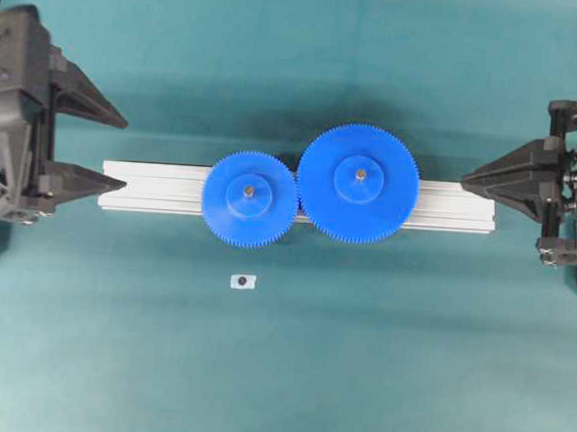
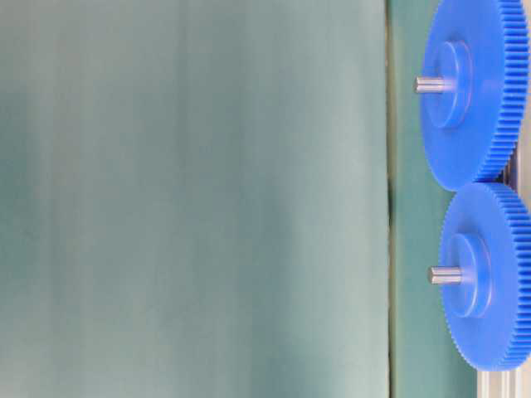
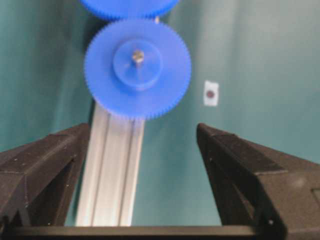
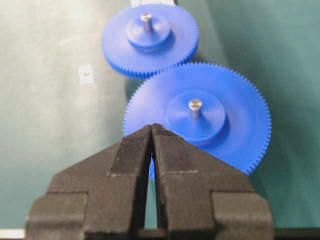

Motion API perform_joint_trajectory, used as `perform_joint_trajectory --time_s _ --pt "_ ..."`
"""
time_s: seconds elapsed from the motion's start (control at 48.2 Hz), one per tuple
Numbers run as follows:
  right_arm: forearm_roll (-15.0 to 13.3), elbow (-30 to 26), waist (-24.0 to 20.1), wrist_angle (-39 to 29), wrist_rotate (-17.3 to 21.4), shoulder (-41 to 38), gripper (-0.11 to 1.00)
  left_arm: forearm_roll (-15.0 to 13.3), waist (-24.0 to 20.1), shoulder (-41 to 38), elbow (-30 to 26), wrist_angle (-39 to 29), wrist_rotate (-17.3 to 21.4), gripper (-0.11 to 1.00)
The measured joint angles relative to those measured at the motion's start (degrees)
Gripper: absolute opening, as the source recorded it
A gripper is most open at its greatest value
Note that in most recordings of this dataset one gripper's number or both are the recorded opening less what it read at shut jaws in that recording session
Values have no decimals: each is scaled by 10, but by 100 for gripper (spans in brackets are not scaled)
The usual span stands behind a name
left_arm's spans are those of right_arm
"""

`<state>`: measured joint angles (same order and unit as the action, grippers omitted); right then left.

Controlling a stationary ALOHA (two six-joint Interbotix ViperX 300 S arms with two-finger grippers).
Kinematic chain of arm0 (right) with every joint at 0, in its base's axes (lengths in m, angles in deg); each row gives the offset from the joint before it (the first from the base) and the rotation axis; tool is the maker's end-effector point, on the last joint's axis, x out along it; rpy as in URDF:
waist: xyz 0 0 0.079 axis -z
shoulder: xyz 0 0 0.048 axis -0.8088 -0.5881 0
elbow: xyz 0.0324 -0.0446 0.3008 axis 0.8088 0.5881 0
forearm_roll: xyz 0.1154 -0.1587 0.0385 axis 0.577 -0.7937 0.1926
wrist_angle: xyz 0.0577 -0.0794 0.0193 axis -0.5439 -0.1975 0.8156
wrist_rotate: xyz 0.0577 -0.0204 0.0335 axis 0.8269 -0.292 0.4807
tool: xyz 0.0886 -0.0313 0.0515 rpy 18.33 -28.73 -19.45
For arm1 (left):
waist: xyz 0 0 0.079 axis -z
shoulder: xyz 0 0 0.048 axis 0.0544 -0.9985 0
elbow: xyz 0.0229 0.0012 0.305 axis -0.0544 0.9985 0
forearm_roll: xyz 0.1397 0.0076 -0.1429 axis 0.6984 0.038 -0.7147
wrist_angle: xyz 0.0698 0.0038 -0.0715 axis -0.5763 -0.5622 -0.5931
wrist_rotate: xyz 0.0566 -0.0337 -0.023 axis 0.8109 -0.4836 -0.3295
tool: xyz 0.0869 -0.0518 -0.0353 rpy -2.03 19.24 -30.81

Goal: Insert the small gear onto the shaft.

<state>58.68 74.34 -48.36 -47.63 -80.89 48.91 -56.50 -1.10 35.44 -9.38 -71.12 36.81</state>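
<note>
The small gear sits flat on the aluminium rail, with the shaft poking up through its hub. Its teeth meet those of the larger blue gear to its right. From table level the small gear is the lower one, its shaft sticking out. My left gripper is open and empty at the rail's left end, well short of the small gear and shaft. My right gripper is shut on nothing, just off the larger gear's right rim.
A tiny white tag with a black dot lies on the teal mat in front of the small gear. The rail runs left to right across the middle. Both arm bodies stand at the table's side edges.
</note>
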Motion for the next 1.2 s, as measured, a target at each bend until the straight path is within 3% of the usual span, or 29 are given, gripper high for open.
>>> perform_joint_trajectory --time_s 0.81,1.204 --pt "0 8 0 0 22 2 10 1 11 3 18 11 4 86" --pt "0 22 1 0 23 43 10 0 18 3 25 12 5 86"
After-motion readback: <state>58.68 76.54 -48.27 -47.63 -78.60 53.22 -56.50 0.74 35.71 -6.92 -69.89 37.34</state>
